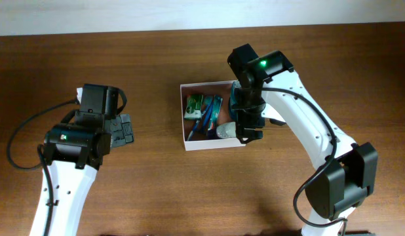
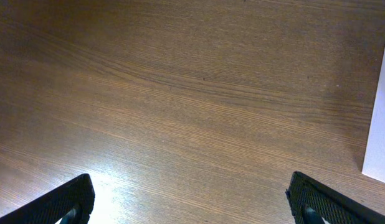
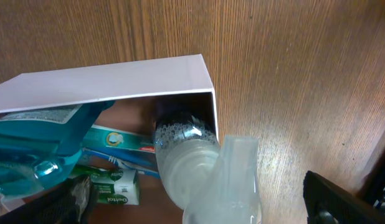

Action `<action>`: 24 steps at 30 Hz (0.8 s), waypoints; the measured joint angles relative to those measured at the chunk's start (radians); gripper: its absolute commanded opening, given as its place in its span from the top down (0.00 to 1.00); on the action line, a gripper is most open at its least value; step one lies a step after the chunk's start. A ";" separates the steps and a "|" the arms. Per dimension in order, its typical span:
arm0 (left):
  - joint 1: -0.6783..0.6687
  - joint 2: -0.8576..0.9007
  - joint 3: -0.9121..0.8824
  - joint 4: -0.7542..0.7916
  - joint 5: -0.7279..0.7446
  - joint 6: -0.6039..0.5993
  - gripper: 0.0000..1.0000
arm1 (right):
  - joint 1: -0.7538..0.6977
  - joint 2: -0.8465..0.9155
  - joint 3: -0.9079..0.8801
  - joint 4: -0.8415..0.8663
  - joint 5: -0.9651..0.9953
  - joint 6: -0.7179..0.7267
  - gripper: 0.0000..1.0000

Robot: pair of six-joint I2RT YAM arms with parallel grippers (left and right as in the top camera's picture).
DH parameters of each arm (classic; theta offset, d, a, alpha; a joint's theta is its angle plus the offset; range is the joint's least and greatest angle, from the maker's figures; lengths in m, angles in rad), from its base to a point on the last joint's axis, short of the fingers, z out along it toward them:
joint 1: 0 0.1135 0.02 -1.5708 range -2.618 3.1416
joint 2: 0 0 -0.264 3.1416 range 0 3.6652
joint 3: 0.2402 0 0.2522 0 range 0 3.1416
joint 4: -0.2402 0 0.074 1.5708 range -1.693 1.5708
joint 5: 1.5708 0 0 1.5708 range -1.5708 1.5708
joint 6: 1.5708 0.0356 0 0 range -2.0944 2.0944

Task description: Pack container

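Observation:
The container (image 1: 212, 144), a shallow white-walled box with a reddish-brown floor, sits at mid-table; its wall also shows in the right wrist view (image 3: 105, 81). Inside lie a green packet (image 1: 194, 105), a blue toothbrush (image 1: 206, 117), a toothpaste tube (image 3: 118, 138), a blue liquid bottle (image 3: 37, 143) and a clear bottle (image 3: 192, 162) leaning in the right near corner. My right gripper (image 1: 245, 128) hovers over that corner, open, its fingers (image 3: 199, 202) wide on either side of the clear bottle without touching it. My left gripper (image 1: 126, 129) is open and empty over bare wood (image 2: 192, 199).
The wooden table surrounds the container on all sides. A white edge of the container (image 2: 380, 124) shows at the right of the left wrist view. The right arm's link crosses above the container's right side.

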 measured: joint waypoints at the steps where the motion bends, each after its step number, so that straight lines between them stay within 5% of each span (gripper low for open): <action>1: 0.000 0.000 0.000 0.000 0.000 0.000 0.01 | 0.000 0.000 0.000 0.000 0.002 0.000 0.10; 9: 0.000 0.000 0.000 0.000 0.000 0.000 0.01 | 0.013 0.000 0.000 0.002 0.002 0.000 0.30; 24: 0.000 0.000 0.000 0.000 0.000 0.000 0.01 | 0.026 0.000 -0.060 0.003 0.001 0.000 0.43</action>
